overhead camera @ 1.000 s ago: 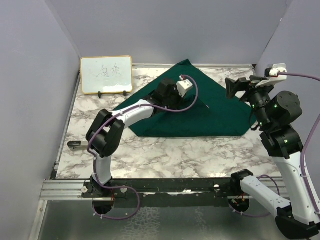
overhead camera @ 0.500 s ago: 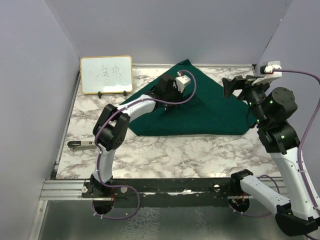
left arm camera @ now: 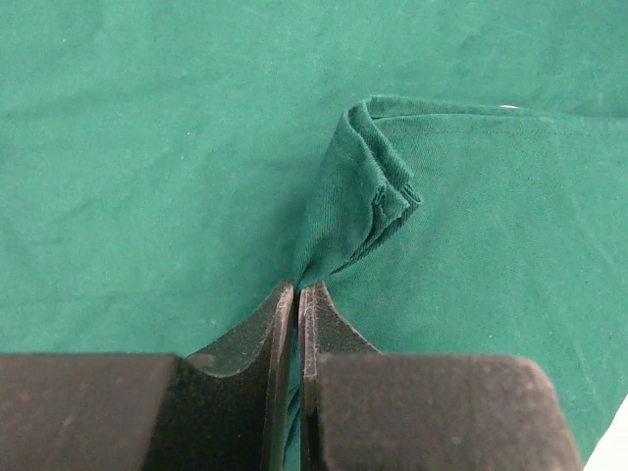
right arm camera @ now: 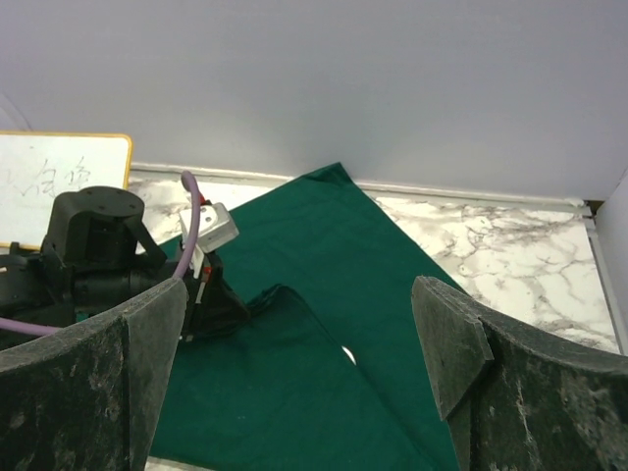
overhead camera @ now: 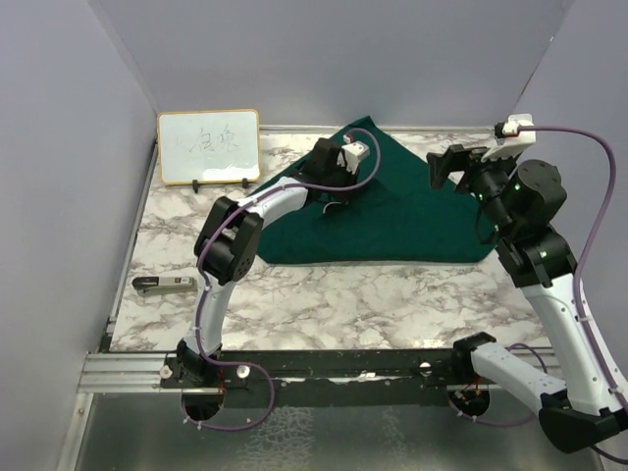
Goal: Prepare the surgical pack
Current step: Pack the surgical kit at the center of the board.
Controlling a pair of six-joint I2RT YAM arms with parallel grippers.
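Since the earlier frame the left arm (overhead camera: 260, 211) is reaching farther toward the back wall, carrying its pinch of cloth along, and the right arm (overhead camera: 535, 245) is shifting slightly to the left. The marble table (overhead camera: 324, 294) is carrying the green drape (overhead camera: 412, 221), which is lying across the back-centre and right of the surface. Its far corner is pointing at the back wall, and its front portion is folding over onto the rest. The whiteboard (overhead camera: 208, 145) is standing at the back-left corner, apart from the cloth. I am seeing the left gripper (left arm camera: 297, 294) closing tight on a raised ridge of the green drape, jaws nearly touching, with the hemmed edge curling up just beyond the tips. The right gripper (overhead camera: 444, 167) is hovering above the drape's right side, jaws spread wide and holding nothing. A small elongated item (overhead camera: 165, 285) is lying near the table's left edge, well apart from the drape and too small for me to identify.
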